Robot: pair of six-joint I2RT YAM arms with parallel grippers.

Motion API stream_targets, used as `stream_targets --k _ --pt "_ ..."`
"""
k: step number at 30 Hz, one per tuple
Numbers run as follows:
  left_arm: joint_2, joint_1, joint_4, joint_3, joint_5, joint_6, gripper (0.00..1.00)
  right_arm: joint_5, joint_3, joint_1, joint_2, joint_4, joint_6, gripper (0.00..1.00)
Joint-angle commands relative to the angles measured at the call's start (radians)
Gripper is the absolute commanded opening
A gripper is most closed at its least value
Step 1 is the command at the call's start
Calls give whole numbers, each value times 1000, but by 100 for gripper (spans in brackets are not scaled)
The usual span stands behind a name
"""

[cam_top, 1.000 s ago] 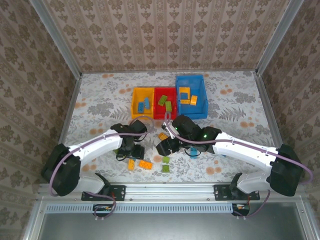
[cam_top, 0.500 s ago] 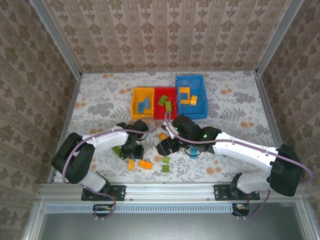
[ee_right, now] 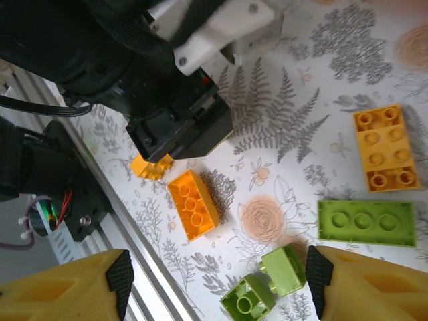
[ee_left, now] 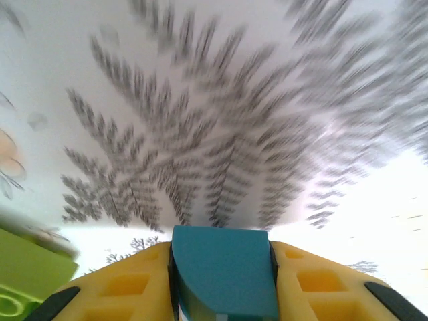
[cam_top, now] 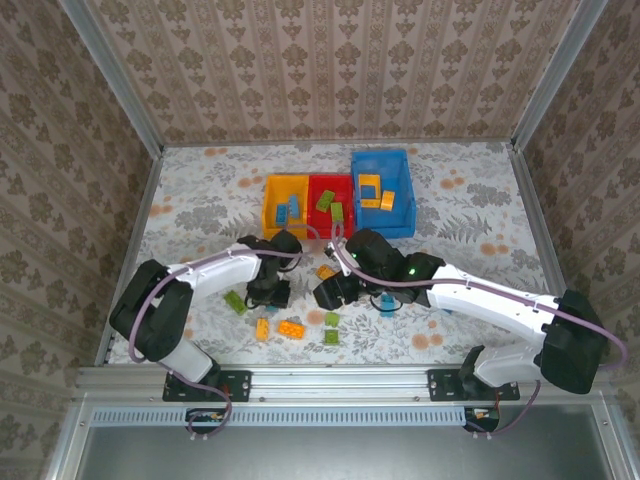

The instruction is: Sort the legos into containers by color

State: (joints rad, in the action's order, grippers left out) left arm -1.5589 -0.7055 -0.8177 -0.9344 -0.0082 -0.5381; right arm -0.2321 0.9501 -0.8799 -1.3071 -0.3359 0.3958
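Top external: floral-print tabletop, damask-papered walls.

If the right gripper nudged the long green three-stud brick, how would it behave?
The green brick lies flat and low, so it would probably slide rather than tip. Moulded plastic with crisp edges: likely stiff and light.

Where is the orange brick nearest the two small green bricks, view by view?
Top external: orange brick, front centre, just left of the two green bricks.
Right wrist: it sits centre-left, up and left of those green bricks.
Shared landmark: the two green bricks.
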Motion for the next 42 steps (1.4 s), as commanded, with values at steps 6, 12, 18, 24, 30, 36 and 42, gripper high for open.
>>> stream_targets --k 6,12,18,24,30,36,42 --pt "-50 91 -78 -372 -49 85 33 104 33 153 51 109 77 72" --pt "-226 158 -78 -596 -47 140 33 106 106 242 -31 141 128 71" --pt "-387 214 -51 -721 -44 151 33 103 160 259 -75 127 127 71" --pt "-496 240 -36 -795 -17 156 34 94 137 259 -62 123 132 71" --pt "-518 242 -31 -808 8 144 43 96 107 260 -54 105 119 71" --pt "-448 241 -30 -786 9 131 60 126 73 260 -33 51 72 72" --pt "-266 230 -19 -688 4 83 60 158 38 197 -25 -30 -62 71"
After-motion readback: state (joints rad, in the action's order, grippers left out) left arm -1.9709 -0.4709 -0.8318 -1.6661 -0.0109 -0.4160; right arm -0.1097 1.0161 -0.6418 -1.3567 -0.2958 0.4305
